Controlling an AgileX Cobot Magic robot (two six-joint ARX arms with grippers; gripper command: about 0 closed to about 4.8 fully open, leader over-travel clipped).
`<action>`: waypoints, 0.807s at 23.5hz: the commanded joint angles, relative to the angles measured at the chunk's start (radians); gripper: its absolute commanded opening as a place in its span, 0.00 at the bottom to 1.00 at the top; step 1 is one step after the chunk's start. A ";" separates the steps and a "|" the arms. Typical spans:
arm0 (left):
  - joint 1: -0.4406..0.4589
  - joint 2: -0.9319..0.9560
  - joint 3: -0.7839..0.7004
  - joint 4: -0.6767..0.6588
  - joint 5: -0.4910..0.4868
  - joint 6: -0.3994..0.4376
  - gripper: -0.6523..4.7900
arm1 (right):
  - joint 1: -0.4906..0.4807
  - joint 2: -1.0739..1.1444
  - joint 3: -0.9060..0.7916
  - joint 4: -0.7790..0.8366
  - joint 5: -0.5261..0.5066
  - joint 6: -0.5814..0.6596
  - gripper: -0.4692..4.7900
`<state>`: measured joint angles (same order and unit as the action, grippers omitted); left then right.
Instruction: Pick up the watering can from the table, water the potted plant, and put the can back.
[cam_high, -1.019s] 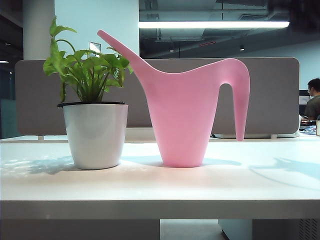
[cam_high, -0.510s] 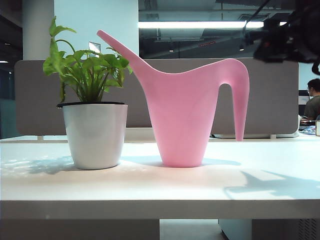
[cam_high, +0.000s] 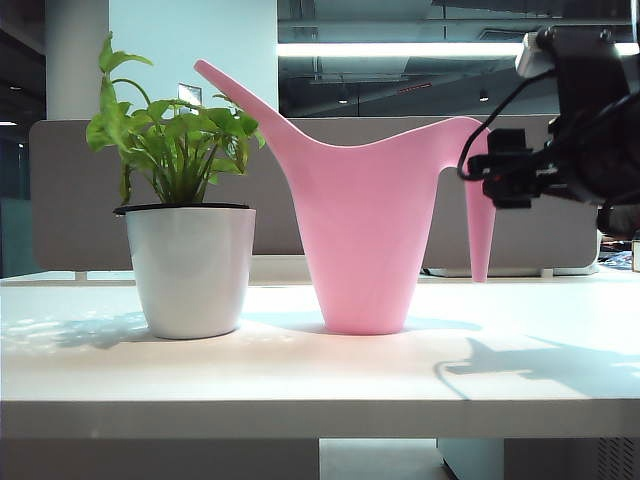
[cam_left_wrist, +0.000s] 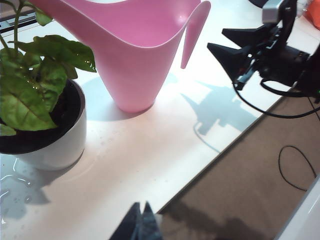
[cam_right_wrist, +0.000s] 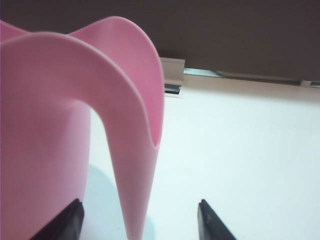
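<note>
While the right gripper (cam_right_wrist: 140, 220) gapes, the watering can (cam_right_wrist: 75, 125) handle hangs just beyond its jaws.

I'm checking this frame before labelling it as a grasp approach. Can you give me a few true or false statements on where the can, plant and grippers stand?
1. The watering can stands upright on the table. True.
2. The right gripper is shut on the can's handle. False: its jaws stand open, with the handle's drooping tip just beyond them and nothing gripped.
3. The potted plant stands on the spout side of the can. True.
4. The left gripper holds the pot. False: its fingers are together over the table's near edge, away from pot and can.
5. The can is tipped over the plant. False: it rests flat on its base.
</note>
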<state>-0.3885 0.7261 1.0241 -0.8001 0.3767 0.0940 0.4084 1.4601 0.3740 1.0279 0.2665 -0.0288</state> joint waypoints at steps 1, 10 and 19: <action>0.001 0.000 0.003 0.013 0.006 0.003 0.13 | 0.002 0.068 0.023 0.107 0.009 0.034 0.69; 0.001 0.000 0.003 0.013 0.003 0.003 0.13 | 0.002 0.232 0.167 0.154 0.002 0.055 0.72; 0.002 -0.001 0.003 0.013 0.003 0.003 0.13 | -0.023 0.338 0.267 0.153 0.021 0.055 0.71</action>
<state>-0.3882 0.7261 1.0241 -0.8001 0.3767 0.0940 0.3897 1.8019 0.6353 1.1603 0.2768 0.0223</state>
